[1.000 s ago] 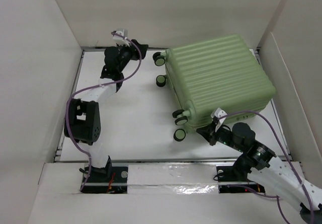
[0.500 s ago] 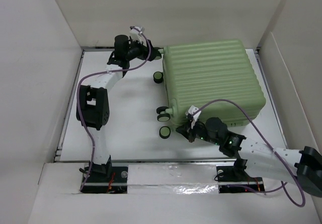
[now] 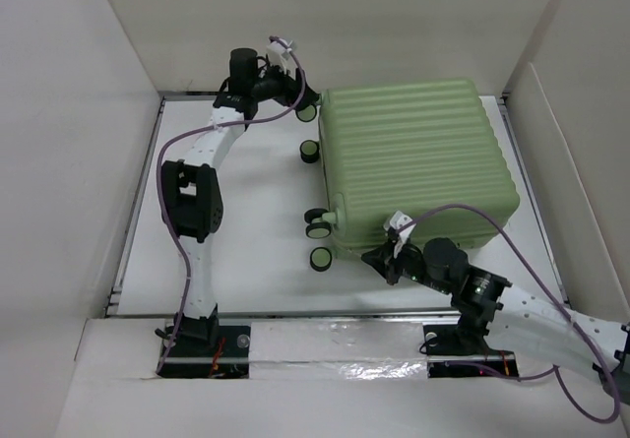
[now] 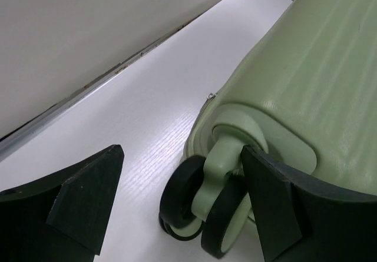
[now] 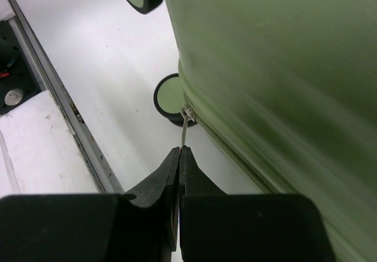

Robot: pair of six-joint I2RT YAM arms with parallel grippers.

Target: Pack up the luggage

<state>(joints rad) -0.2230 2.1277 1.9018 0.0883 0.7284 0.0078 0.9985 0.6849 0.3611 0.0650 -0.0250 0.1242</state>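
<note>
The luggage, a light green ribbed hard-shell suitcase, lies flat and closed on the right half of the white table. My left gripper is at its far left corner, open, with its fingers on either side of the spinner wheel there; the right finger stands close to the wheel's green bracket. In the left wrist view the left gripper frames that wheel and the shell. My right gripper is at the near left corner. In the right wrist view the right gripper is shut on the thin metal zipper pull of the luggage.
Three more black-and-green wheels stick out from the suitcase's left side. White walls enclose the table on all sides; the back wall is close to the left gripper. A metal rail runs along the near table edge.
The suitcase has swung and slid left. My left gripper opened wider and moved right to the far corner wheel. My right gripper, still shut, shifted along the near side.
</note>
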